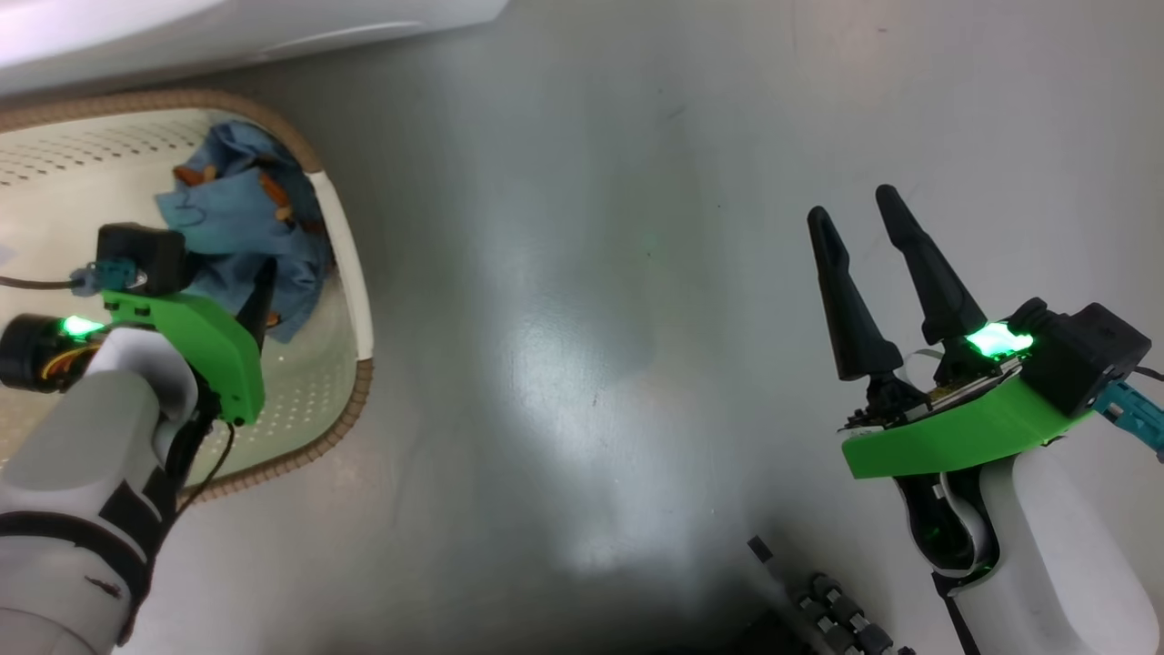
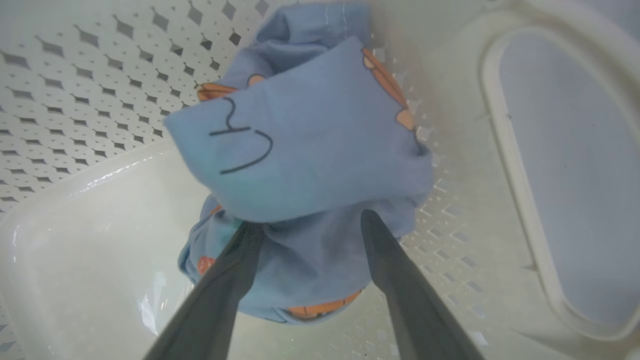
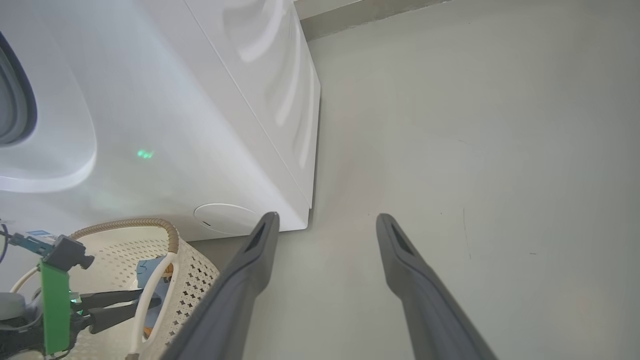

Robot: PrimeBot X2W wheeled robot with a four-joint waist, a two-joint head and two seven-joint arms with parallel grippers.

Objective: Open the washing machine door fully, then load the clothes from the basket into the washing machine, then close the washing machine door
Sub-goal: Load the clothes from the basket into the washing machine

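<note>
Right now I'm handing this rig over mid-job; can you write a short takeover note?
Left gripper: open, fingers astride the light blue fabric bundle with orange figures, not yet closed.
Right gripper: open, empty, above the grey floor.
Bundle lies in the cream perforated plastic basket beside the big white washing machine.
Door: cannot tell if open.
Left: grip bundle, load it, close door.
</note>
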